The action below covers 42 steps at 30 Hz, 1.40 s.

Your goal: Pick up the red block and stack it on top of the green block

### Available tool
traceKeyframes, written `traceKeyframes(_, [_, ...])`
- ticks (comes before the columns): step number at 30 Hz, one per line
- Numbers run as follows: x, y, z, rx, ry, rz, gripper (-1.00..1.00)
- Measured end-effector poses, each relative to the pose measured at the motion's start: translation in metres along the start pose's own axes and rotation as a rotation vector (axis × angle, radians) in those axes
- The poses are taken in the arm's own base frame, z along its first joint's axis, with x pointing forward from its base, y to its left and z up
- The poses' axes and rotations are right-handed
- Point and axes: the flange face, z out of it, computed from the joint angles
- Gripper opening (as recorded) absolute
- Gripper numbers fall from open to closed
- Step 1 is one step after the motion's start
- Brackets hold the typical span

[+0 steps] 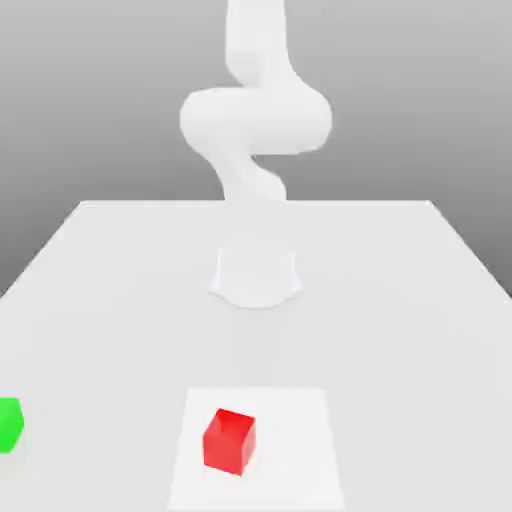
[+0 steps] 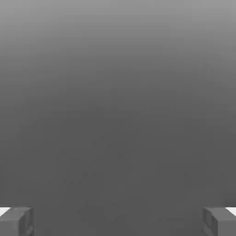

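The broad white tabletop carried everything, the white jointed robot arm rising from its far part, and its grey two-fingered pincer stood wide open with nothing between the fingers, likely because no grasp had begun. The solid red block sat on a pale square patch, turned askew, so the pincer would probably need to match that angle; the bright green block rested well apart at the exterior view's left edge, presumably as stacking base.
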Motion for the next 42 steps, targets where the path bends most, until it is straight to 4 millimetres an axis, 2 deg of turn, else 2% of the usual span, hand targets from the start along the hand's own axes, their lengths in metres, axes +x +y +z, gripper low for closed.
traceKeyframes(6, [-0.018, 0.031, 0.134, -0.169, -0.111, 0.075, 0.0])
traceKeyframes(12, [-0.057, 0.087, 0.245, -0.329, -0.22, 0.151, 0.0])
traceKeyframes(17, [-0.103, 0.147, 0.318, -0.461, -0.314, 0.218, 0.0])
traceKeyframes(22, [-0.157, 0.209, 0.37, -0.578, -0.401, 0.282, 0.0])
traceKeyframes(27, [-0.186, 0.24, 0.413, -0.592, -0.411, 0.288, 0.0])
traceKeyframes(28, [-0.19, 0.244, 0.418, -0.592, -0.412, 0.288, -1.0])
traceKeyframes(35, [-0.19, 0.244, 0.418, -0.592, -0.411, 0.288, -1.0])
traceKeyframes(40, [-0.167, 0.22, 0.382, -0.592, -0.411, 0.288, -1.0])
traceKeyframes(41, [-0.159, 0.219, 0.376, -0.595, -0.407, 0.303, -1.0])
traceKeyframes(42, [-0.142, 0.228, 0.375, -0.606, -0.394, 0.351, -1.0])
